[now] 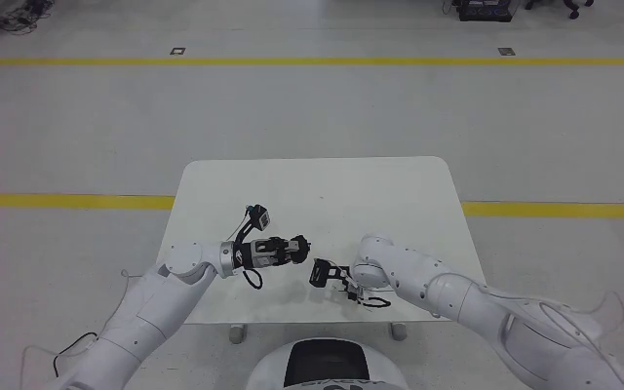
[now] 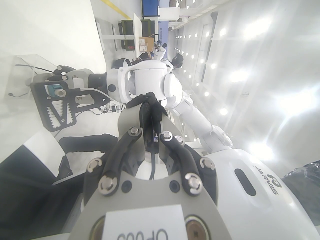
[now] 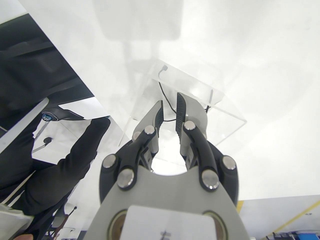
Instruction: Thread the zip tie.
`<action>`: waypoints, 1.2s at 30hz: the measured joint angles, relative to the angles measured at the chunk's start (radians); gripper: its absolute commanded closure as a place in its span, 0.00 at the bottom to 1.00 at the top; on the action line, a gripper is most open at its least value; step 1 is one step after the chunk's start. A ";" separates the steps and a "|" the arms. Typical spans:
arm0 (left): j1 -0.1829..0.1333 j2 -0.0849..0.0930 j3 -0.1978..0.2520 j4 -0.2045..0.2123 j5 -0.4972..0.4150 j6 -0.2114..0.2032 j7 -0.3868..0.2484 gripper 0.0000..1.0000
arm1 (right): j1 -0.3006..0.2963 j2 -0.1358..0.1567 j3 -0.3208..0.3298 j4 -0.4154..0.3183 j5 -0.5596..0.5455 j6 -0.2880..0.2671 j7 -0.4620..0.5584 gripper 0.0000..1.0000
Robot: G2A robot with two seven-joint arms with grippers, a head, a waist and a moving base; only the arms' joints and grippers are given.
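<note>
Left wrist view, left tool (image 2: pixel 147 113) clamped on thin black zip tie (image 2: pixel 153 108), right tool (image 3: pixel 170 104) apart

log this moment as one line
left end effector: shut on black zip tie | right end effector: open, tip-to-tip with the left | both: over table, near half

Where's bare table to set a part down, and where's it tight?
Free: far half of the table, back edge to the arms, and the strips outside each arm. Tight: front centre, where the left gripper, shut on the zip tie, faces the right gripper.
</note>
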 measured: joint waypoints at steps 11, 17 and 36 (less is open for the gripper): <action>0.000 0.000 0.000 0.000 0.000 0.000 0.000 1.00 | -0.001 -0.009 0.000 0.011 -0.009 0.000 0.003 1.00; 0.000 0.000 0.000 0.000 0.000 0.000 0.000 1.00 | -0.003 -0.002 0.000 -0.021 -0.021 0.000 0.005 1.00; 0.000 0.000 0.000 0.000 0.000 0.000 0.000 1.00 | 0.003 0.174 0.000 -0.246 -0.004 0.000 -0.114 1.00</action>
